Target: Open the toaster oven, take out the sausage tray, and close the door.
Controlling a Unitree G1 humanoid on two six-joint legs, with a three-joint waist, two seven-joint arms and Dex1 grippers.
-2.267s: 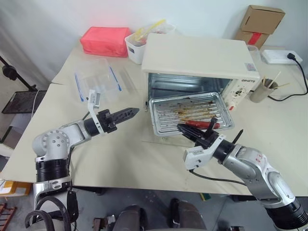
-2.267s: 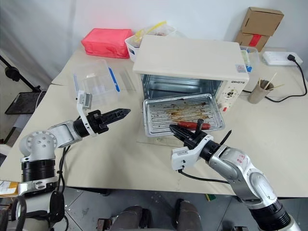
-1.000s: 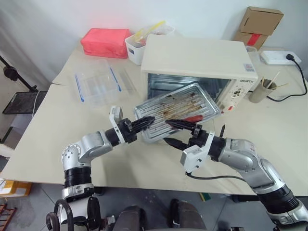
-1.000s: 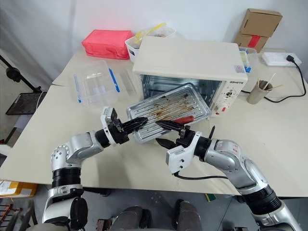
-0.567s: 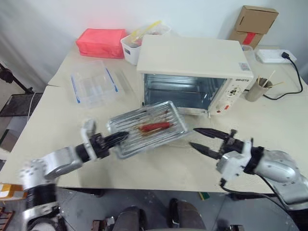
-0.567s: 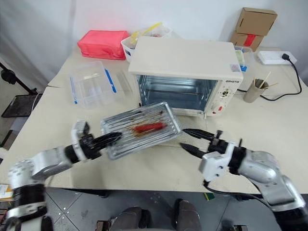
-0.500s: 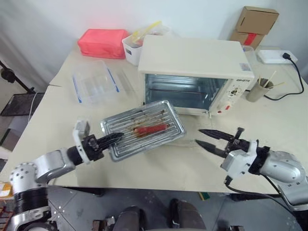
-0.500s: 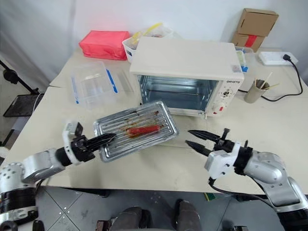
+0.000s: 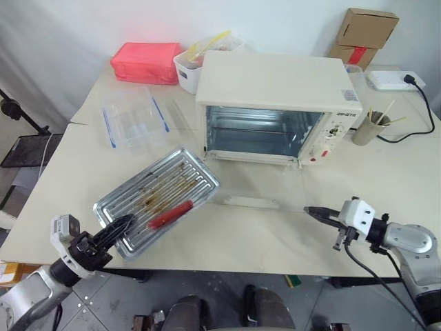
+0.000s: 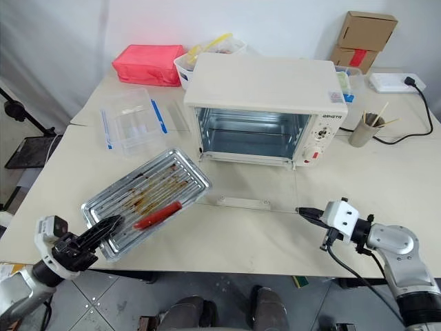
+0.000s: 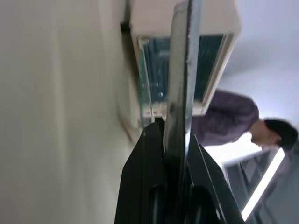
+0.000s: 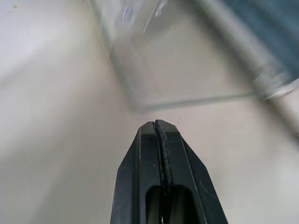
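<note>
The cream toaster oven stands open at the table's middle back. Its glass door lies flat in front of it, with the bar handle nearest me. The silver sausage tray with one red sausage is at the table's front left, well clear of the oven. My left gripper is shut on the tray's near edge. My right gripper is shut on nothing, low over the table just right of the door's corner.
A clear container with blue clips, a red box and a white bin sit at the back left. A cup of sticks, a power strip and cardboard boxes stand right of the oven. A person stands farther off to the right.
My left gripper has carried the tray from the oven's mouth out to the table's front left. My right gripper has let go of the tray, swung right and lower, rolled and shut.
</note>
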